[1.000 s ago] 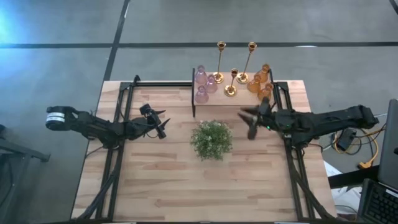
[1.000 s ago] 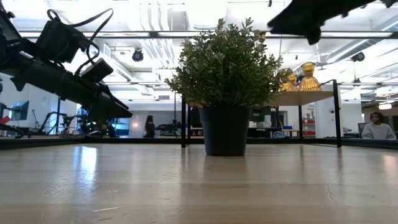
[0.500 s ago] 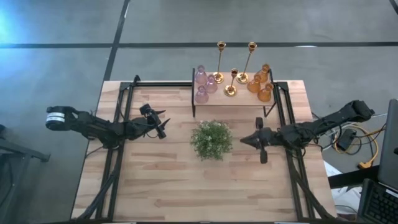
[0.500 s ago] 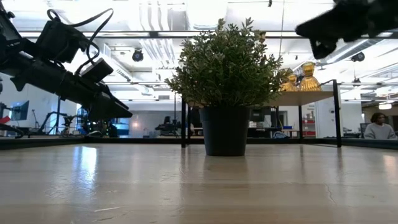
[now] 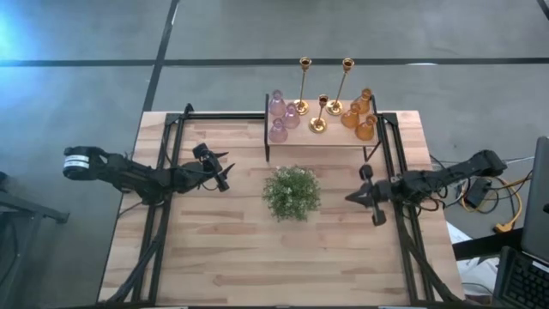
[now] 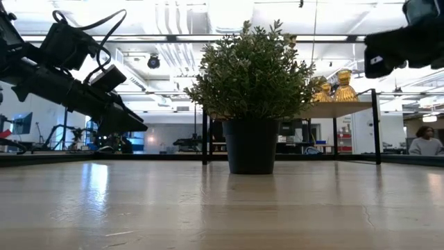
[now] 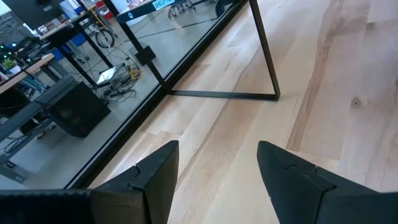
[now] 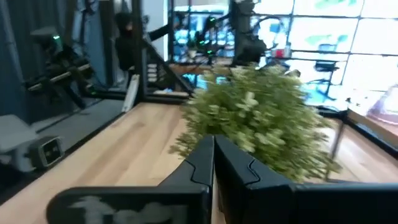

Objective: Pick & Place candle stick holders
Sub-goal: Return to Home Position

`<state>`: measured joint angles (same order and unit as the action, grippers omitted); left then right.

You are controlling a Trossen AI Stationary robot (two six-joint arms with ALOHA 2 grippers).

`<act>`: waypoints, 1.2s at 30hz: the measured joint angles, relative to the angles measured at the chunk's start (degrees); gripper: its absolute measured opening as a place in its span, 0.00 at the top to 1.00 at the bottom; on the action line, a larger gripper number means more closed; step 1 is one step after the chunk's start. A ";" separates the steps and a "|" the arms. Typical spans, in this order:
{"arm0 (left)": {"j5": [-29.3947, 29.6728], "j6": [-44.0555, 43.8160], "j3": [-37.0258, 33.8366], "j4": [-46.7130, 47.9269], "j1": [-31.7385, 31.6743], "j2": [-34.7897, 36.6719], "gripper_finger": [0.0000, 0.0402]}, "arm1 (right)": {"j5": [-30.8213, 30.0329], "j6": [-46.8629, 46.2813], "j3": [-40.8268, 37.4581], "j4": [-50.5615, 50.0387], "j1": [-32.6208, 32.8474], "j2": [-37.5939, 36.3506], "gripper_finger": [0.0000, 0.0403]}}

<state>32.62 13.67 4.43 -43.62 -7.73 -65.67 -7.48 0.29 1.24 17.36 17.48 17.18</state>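
Observation:
The candle stick holders stand by their bases on a raised wooden shelf (image 5: 319, 137) at the table's far edge: pink glass ones (image 5: 280, 117), brass ones (image 5: 320, 110) and amber glass ones (image 5: 360, 117). The low view shows the amber ones (image 6: 344, 85) on the shelf. My right gripper (image 5: 350, 198) is shut and empty. It hovers level to the right of the potted plant (image 5: 292, 192), nearer than the shelf, with its tips (image 8: 214, 148) pointing at the plant. My left gripper (image 5: 226, 177) waits open and empty above the table's left part (image 7: 217, 155).
The bushy green plant in its dark pot (image 6: 251, 146) stands at mid-table between the two arms. Black frame legs (image 6: 375, 125) carry the shelf, and black rails (image 5: 167, 206) run along both table sides. Bare wood lies toward the near edge.
My right gripper has drawn back from beside the shelf toward the table's near and right edges. It has sunk and levelled out, and its fingers have shut on nothing. The holders stand as before.

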 joint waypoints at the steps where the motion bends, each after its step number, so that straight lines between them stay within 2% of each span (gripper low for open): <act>1: 0.00 0.02 0.00 0.00 0.00 0.00 0.45 | -0.03 0.07 -0.76 -0.34 -0.77 -1.30 0.98; 9: 0.00 0.02 0.00 0.00 0.00 0.00 0.45 | 4.34 2.10 -0.73 -8.46 -7.46 -9.65 0.98; 11: 0.02 0.02 0.00 0.00 0.00 0.00 0.45 | 1.60 2.75 -0.73 -10.46 -8.70 -11.35 0.98; 15: 0.02 0.02 0.00 0.00 -0.04 0.00 0.45 | -9.75 2.72 -0.73 -10.97 -9.45 -12.87 0.98; 17: 0.01 0.02 0.00 0.00 -0.04 0.00 0.45 | -12.40 0.62 -0.73 -10.97 -9.45 -13.00 0.98; 21: 0.01 0.02 0.00 0.00 -0.04 0.00 0.45 | -12.60 -3.42 -0.73 -10.99 -9.45 -12.55 0.98; 30: -0.07 0.01 -0.02 0.29 -0.04 0.27 0.45 | -12.59 -1.36 -0.73 -11.19 -9.43 -12.16 0.98; 33: -0.14 0.02 -1.11 1.66 -0.02 4.60 0.45 | -12.59 -1.89 -0.73 -11.21 -9.43 -12.08 0.98; 36: -0.11 0.00 -3.35 3.94 0.02 12.29 0.45 | -12.56 -1.55 -0.72 -11.17 -9.42 -12.08 0.98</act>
<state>32.51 13.67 1.07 -39.68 -7.70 -53.38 -20.04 -1.26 0.52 6.20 8.06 5.10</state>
